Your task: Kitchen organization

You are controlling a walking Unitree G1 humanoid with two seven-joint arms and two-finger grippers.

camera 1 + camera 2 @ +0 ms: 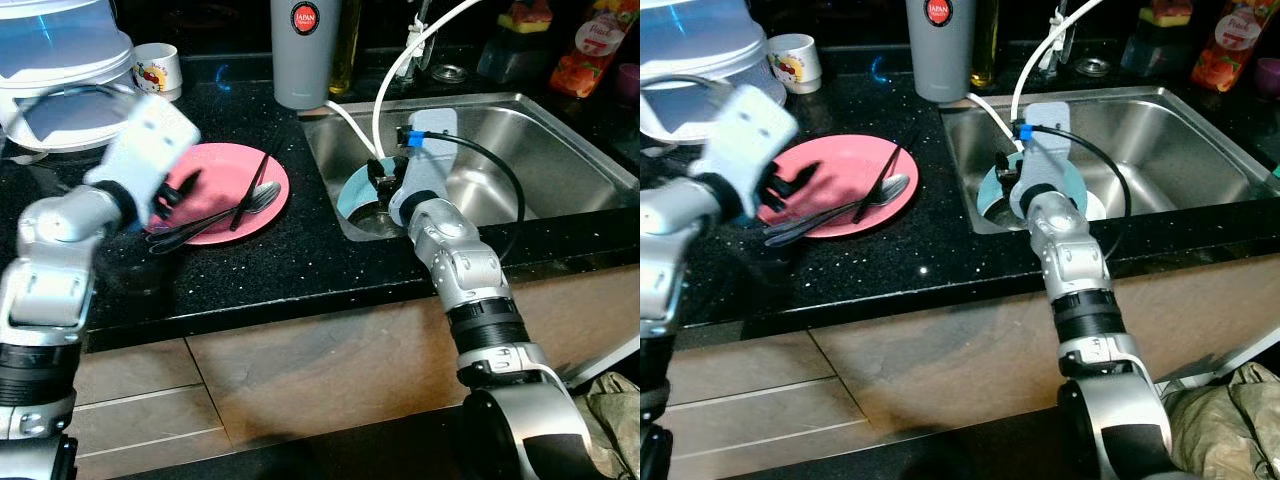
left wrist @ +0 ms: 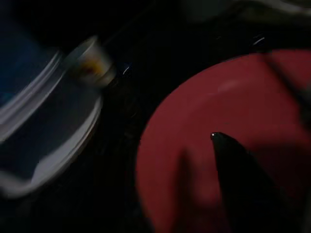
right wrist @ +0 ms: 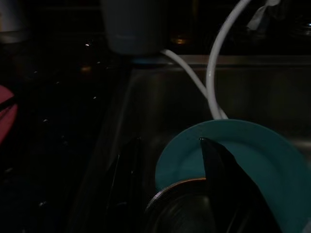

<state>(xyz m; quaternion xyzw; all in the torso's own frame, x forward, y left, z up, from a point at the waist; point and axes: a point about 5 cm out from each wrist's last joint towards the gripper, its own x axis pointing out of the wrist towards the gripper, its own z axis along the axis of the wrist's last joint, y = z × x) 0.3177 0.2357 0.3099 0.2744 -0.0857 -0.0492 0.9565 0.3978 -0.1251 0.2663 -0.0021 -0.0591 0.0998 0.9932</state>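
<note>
Black speckled countertop (image 1: 300,260) with stainless sink (image 1: 560,150) set into it at right. Pink plate (image 1: 215,190), round and flat, lying on the counter just left of the sink; across it a metal spoon (image 1: 262,197) and dark utensils, among them a black chopstick-like stick (image 1: 250,185) lying diagonally. Teal plate (image 3: 252,155) leaning inside the sink at its left end, above a round metal rim, partly covered by the right arm. White hose (image 1: 400,70) curving down into the sink behind the teal plate.

Left gripper (image 1: 170,200) raised over the left edge of the pink plate, blurred; in the left wrist view one dark fingertip (image 2: 228,150) over the plate's red surface; opened or clenched not determinable. Right gripper (image 3: 209,160) lowered into the sink at the teal plate; one black finger seen against the plate in the right wrist view, the other lost in shadow, so grasp likewise not determinable.

Grey tumbler (image 1: 305,50) at the back of the counter, bearing a round red emblem reading "JAPAN"; smaller print illegible. White mug (image 1: 157,70) with a cartoon print beside a translucent lidded container (image 1: 60,60), cut off at the frame edge. Bottles and packets (image 1: 590,45) behind the sink, labels unreadable. Both wrist views very dark.
</note>
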